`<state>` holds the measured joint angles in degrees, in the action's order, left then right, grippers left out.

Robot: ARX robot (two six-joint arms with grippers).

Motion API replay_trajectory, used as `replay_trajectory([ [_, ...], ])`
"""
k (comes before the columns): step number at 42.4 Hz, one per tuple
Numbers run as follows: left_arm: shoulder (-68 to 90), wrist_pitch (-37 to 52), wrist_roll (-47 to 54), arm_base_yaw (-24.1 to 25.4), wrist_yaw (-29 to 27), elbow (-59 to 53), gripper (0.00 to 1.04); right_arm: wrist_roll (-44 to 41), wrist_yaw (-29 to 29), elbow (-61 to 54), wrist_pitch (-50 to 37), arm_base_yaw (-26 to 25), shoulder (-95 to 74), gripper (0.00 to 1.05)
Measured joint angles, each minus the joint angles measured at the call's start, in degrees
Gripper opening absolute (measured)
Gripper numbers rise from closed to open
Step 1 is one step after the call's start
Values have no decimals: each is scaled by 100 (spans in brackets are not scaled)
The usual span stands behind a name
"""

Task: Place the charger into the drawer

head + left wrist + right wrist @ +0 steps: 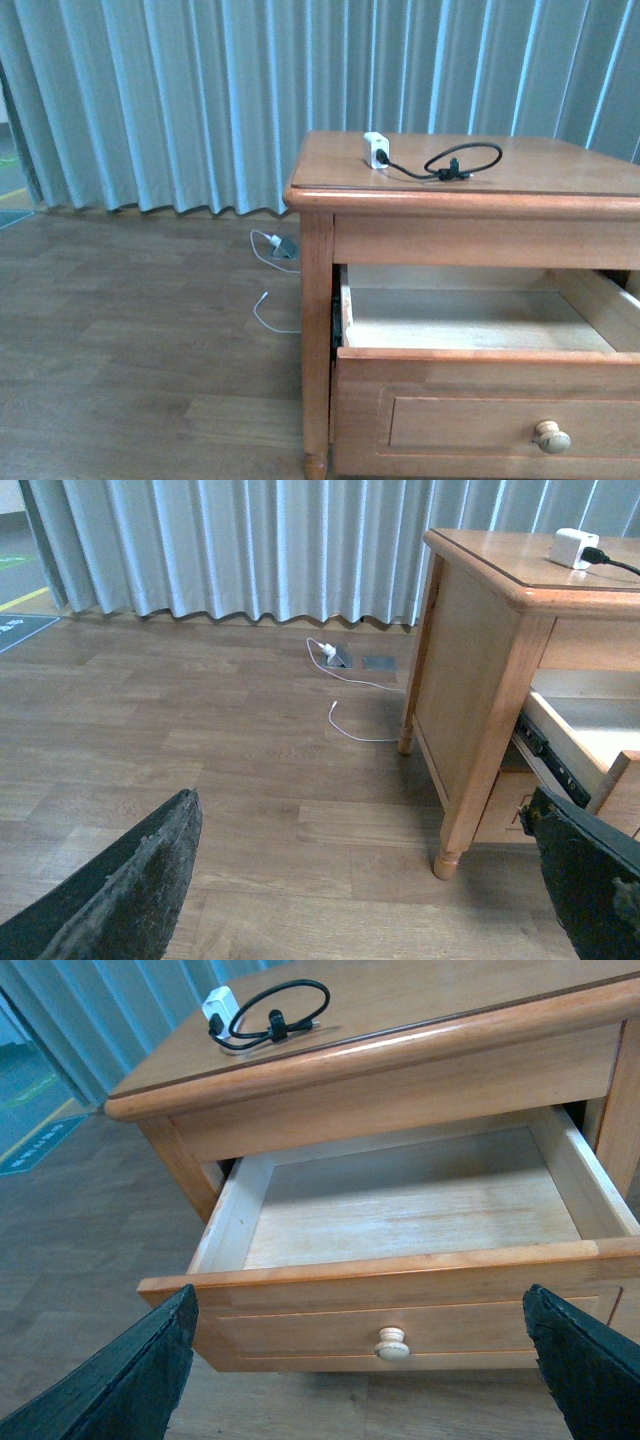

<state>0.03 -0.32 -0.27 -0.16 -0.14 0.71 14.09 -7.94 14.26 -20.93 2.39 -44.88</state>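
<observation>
Wood-effect floor [120,330] fills the lower left of the front view, and a small wooden cabinet [315,330] is set on it at the right.

Nearest the cameras, both pincers are seen only in the wrist views. The left pincer [360,810] is held with its dark fingers wide apart over bare floor, beside the cabinet's side, and nothing is gripped. The right pincer [360,1295] is likewise spread and empty. It is aimed at the drawer's front, with the knob [391,1343] framed between the fingers.

The drawer [480,355] is found drawn well out at the lower right of the front view, so that its pale bottom is exposed from above. Nothing is seen lying in it. The opening step is judged done, and room for the drop is offered.

Further back, on the worktop [570,165], the charger [376,150] is placed at the upper centre of the frame, above and behind the drawer's opening. Its black cable [450,172] is coiled in one loop just beside the white cube, probably so that it may be lifted as one bundle. No grasp has yet been made, and the right pincer is judged the better placed for it.

Beyond, a white lead [285,247] with a grey block is seen on the floor by the curtain [200,100]. It is not the item wanted.
</observation>
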Motion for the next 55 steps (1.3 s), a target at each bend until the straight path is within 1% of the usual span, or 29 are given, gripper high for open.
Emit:
replay_trajectory([
  [5, 0, 0, 0, 0, 0, 0, 99, 57, -385, -195, 1075, -483, 1311, 97],
  [8, 0, 0, 0, 0, 0, 0, 99, 72, -339, -352, 1512, -780, 1912, 97],
  [10, 0, 0, 0, 0, 0, 0, 99, 74, -289, -382, 1554, -863, 2061, 97],
  [18, 0, 0, 0, 0, 0, 0, 99, 68, -284, -387, 1547, -866, 2081, 97],
  [20, 0, 0, 2, 0, 0, 0, 99, -350, 398, -601, 988, -575, 2179, 88],
  [21, 0, 0, 0, 0, 0, 0, 99, -551, 623, -710, 748, -442, 2240, 83],
  [22, 0, 0, 0, 0, -4, 0, 99, -793, 713, -780, 649, -343, 2304, 77],
  [25, 0, 0, 2, 0, 0, 0, 99, -1147, 756, -909, 632, -267, 2503, 60],
  [30, 0, 0, 2, 0, 0, 0, 99, -1309, 791, -1038, 737, -262, 2730, 35],
  [31, 0, 0, 0, 0, 0, 0, 99, -1360, 791, -1060, 758, -262, 2771, 32],
  [33, 0, 0, 2, 0, 0, 0, 99, -1368, 789, -1080, 772, -260, 2815, 41],
  [37, 0, 0, 0, 0, 0, 0, 99, -1373, 791, -1080, 772, -260, 2830, 54],
  [39, 0, 0, 0, 0, 0, 0, 99, -1373, 791, -1080, 772, -260, 2830, 65],
  [41, 0, 0, 0, 0, 0, 0, 99, -1375, 789, -1080, 774, -260, 2830, 72],
  [42, 0, 0, 2, 0, 0, 0, 99, -1375, 791, -1080, 774, -260, 2830, 78],
  [44, 0, 0, 0, 0, 0, 0, 99, -1377, 791, -1080, 774, -260, 2830, 87],
  [47, 0, 0, 0, 0, 0, 0, 99, -1377, 789, -1080, 774, -260, 2830, 97],
  [48, 0, 0, 0, 0, 0, 0, 99, -1375, 791, -1080, 772, -260, 2830, 99],
  [51, 0, 0, 0, 0, 0, 0, 99, -1381, 791, -1080, 774, -260, 2830, 96],
  [55, 0, 0, 0, 0, 0, 0, 99, -1384, 789, -1080, 774, -260, 2830, 97],
])
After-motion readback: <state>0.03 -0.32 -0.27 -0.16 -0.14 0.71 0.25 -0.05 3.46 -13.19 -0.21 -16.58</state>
